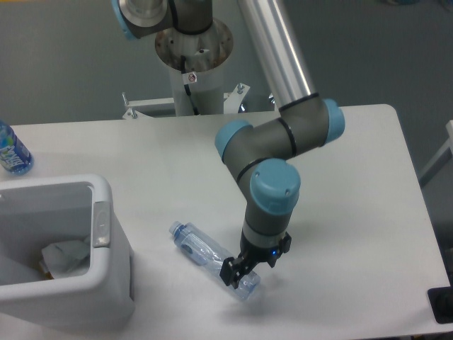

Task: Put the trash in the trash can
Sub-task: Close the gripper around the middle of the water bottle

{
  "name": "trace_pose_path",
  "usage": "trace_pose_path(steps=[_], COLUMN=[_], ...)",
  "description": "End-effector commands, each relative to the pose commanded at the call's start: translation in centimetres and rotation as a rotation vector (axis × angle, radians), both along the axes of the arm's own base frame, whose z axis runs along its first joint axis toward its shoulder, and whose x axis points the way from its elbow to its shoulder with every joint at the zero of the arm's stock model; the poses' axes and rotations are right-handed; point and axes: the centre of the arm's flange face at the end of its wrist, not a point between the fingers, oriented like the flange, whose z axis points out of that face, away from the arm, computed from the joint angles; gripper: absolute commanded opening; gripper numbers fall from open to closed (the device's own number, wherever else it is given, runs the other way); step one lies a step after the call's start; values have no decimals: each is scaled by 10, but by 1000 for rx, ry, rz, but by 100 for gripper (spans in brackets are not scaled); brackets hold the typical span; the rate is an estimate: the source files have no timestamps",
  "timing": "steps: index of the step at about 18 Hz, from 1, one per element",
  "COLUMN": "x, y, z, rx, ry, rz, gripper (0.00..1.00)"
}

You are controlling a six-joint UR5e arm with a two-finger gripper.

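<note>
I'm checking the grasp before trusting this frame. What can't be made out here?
- Gripper: the fingers are open and still above the bottle, so how they will close on it cannot be told.
- Bottle: partly hidden under the gripper.
- Trash can: cut off by the left edge; its wall hides most of the inside, and only part of the wrapper shows.
- Labelled bottle: cut off by the left edge.
</note>
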Motion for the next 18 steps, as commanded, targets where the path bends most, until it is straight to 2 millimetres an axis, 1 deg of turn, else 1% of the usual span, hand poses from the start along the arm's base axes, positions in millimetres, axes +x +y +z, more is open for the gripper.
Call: trace_pose_path(steps=[3, 5, 10, 13, 14, 16, 17, 18], x=[4, 2, 2, 0, 0, 0, 1, 0], y=[4, 3, 5, 6, 6, 6, 6, 5], z=[-16, -27, -30, -39, -39, -39, -38, -36], rx=[-17, -43, -44, -57, -59, -60, -60, -57], ry=[-13, -9, 5, 5, 7, 7, 7, 9], rz=[-9, -8, -9, -8, -8, -8, -9, -9], gripper=[100, 100, 100, 100, 93, 74, 68, 66])
